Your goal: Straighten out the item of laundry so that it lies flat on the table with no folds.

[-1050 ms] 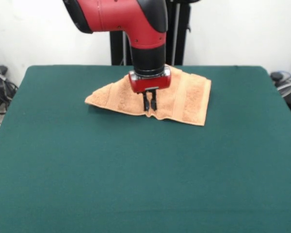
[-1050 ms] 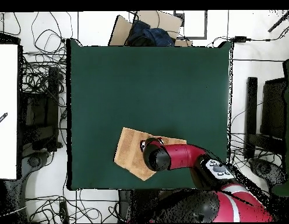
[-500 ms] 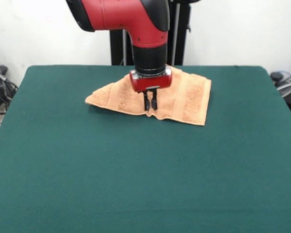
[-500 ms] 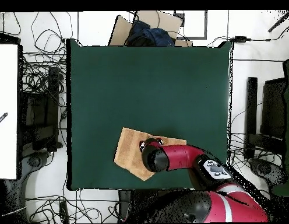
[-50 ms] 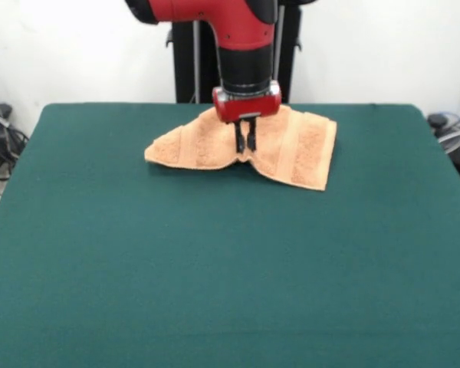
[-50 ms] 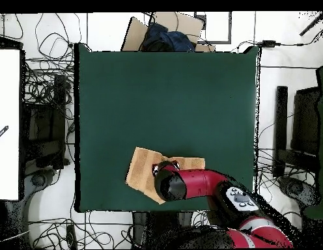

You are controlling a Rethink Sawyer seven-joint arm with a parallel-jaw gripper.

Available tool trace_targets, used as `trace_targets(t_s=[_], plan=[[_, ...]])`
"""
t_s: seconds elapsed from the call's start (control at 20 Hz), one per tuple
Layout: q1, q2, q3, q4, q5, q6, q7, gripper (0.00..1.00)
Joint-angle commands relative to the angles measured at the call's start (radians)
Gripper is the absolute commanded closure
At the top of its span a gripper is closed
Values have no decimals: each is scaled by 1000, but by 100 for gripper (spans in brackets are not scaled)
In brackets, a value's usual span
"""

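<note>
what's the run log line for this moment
gripper: shut on towel's near edge | towel: still folded, pinched edge bunched | table: towel near robot-side edge | phase: mid-pull

No readable text, label or number anywhere

Red-black arm (image 5: 241, 31) vertical, tool (image 5: 245, 146) pointing down, fingers (image 5: 239, 138) pinched close together.

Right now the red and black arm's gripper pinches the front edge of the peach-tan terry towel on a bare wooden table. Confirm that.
Not quite: the table has a dark green cloth-like top, not bare wood, as the front view shows. The rest holds: the gripper pinches the front edge of the peach-tan terry towel.
</note>
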Motion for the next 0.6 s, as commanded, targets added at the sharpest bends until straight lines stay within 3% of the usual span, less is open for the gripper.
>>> trace_targets(t_s=[0.05, 0.6], plan=[[32, -44, 87, 60, 63, 79, 143, 100], [1, -38, 149, 48, 69, 59, 106, 100]])
